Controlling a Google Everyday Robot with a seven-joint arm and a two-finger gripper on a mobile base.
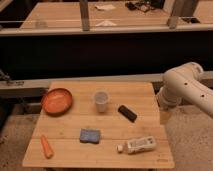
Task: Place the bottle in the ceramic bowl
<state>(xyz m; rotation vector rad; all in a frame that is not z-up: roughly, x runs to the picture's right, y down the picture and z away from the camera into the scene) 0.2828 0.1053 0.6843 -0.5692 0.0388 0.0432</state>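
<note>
Dim, warm light; tool (164, 115) at right

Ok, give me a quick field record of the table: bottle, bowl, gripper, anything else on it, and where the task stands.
bottle: lying on its side, front right of the table, cap pointing left
ceramic bowl: back left, upright, looks empty
gripper: at the table's right edge, apart from the bottle
cup: upright, back centre, right of the bowl
black block: right of the cup
blue sponge: front centre
carrot: front left
status: bottle not yet in the bowl
</note>
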